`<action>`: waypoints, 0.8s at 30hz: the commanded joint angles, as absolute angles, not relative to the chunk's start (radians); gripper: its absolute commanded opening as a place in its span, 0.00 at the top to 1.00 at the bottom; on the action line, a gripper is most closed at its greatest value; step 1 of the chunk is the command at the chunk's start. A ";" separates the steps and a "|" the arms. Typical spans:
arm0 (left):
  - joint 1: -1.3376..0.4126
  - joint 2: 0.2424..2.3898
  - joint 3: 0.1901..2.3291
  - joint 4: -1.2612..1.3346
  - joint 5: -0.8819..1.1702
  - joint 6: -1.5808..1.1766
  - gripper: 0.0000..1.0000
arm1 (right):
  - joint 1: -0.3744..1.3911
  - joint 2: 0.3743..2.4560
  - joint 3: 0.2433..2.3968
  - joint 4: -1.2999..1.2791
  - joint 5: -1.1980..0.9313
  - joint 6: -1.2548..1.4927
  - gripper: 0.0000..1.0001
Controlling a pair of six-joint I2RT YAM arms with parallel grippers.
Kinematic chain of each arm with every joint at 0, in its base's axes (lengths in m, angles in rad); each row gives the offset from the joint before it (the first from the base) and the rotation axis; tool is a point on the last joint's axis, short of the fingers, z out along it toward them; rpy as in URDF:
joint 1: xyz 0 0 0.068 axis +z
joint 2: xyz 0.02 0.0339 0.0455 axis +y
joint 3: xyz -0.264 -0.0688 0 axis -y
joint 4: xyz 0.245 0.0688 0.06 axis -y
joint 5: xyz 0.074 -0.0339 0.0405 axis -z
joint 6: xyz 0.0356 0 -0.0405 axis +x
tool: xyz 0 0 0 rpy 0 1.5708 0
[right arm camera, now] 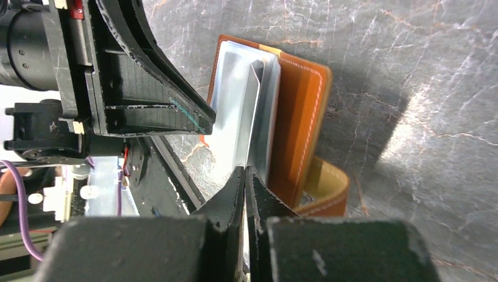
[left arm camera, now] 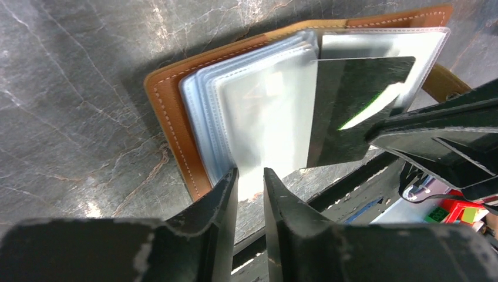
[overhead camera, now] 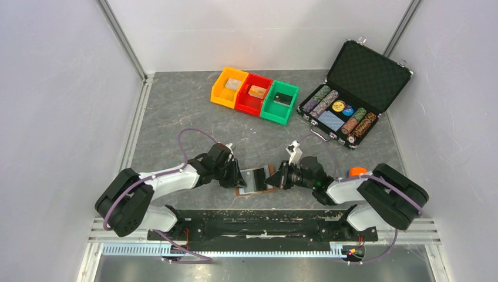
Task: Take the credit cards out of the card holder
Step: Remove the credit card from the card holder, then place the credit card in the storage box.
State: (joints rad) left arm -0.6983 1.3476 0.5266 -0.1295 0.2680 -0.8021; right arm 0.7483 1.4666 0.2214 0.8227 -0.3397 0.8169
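Note:
The brown leather card holder [overhead camera: 249, 176] lies spread open on the grey table between my two grippers, its clear sleeves [left arm camera: 258, 111] fanned out. A dark credit card [left arm camera: 352, 111] sticks partly out of a sleeve, and my right gripper [right arm camera: 245, 171] is shut on its edge. In the right wrist view the card [right arm camera: 255, 111] shows edge-on, standing up from the holder [right arm camera: 302, 117]. My left gripper [left arm camera: 251, 173] is at the holder's other side. Its jaws stand a little apart, with the lower edge of a sleeve between the tips. The snap tab [right arm camera: 326, 188] curls beside the right fingers.
Orange [overhead camera: 228, 88], red [overhead camera: 253, 94] and green [overhead camera: 281, 101] bins stand in a row at the back. An open black chip case [overhead camera: 352, 94] sits at the back right. The arms' black mounting rail [overhead camera: 258, 220] runs just in front of the holder.

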 commanded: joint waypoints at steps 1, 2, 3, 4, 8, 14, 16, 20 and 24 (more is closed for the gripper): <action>-0.701 1.340 0.564 -0.192 0.248 -0.779 0.67 | 0.742 1.355 0.233 0.702 -0.297 0.732 1.00; -0.701 1.331 0.575 -0.196 0.252 -0.777 0.63 | 0.741 1.333 0.232 0.681 -0.286 0.730 1.00; -0.701 1.323 0.583 -0.198 0.263 -0.766 0.59 | 0.741 1.313 0.233 0.665 -0.278 0.732 1.00; -0.701 1.310 0.592 -0.197 0.270 -0.752 0.55 | 0.740 1.299 0.230 0.656 -0.272 0.741 1.00; -0.701 1.240 0.615 -0.203 0.248 -0.705 0.49 | 0.739 1.250 0.231 0.644 -0.280 0.791 1.00; -0.703 1.161 0.656 -0.222 0.228 -0.659 0.46 | 0.739 1.190 0.254 0.609 -0.280 0.818 1.00; -0.703 1.141 0.672 -0.236 0.227 -0.658 0.44 | 0.739 1.168 0.264 0.601 -0.278 0.781 1.00; -0.702 1.122 0.716 -0.295 0.197 -0.686 0.39 | 0.739 1.121 0.292 0.537 -0.240 0.675 1.00; -0.703 1.153 0.759 -0.341 0.198 -0.693 0.35 | 0.739 1.093 0.320 0.479 -0.206 0.617 1.00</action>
State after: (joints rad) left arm -0.6983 1.1412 0.6964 -0.2893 0.2142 -0.7128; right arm 0.7422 1.1275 0.2600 0.5255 -0.2539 0.7094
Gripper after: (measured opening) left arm 0.641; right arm 0.004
